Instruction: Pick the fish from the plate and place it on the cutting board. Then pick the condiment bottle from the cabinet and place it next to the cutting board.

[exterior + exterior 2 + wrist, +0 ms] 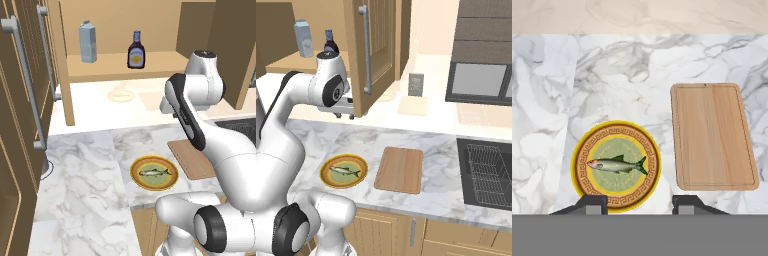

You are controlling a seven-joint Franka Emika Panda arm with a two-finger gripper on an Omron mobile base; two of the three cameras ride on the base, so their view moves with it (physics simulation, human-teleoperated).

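- A marble counter (637, 65) is carrying the plate (582, 150) just beside the cutting board (714, 136).
- The fish (616, 164) is lying mid-plate.
- The gripper (637, 204) is hovering spread and empty; it should be descending centred, closing across the body.

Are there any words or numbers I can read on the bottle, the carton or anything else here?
No text can be read anywhere.
Condiment bottle: it has a pale blue label with a yellow patch, but any print on it is too small and blurred to read.
Grey-blue carton: no letters can be made out.
Plate: its rim has a pattern, not words.
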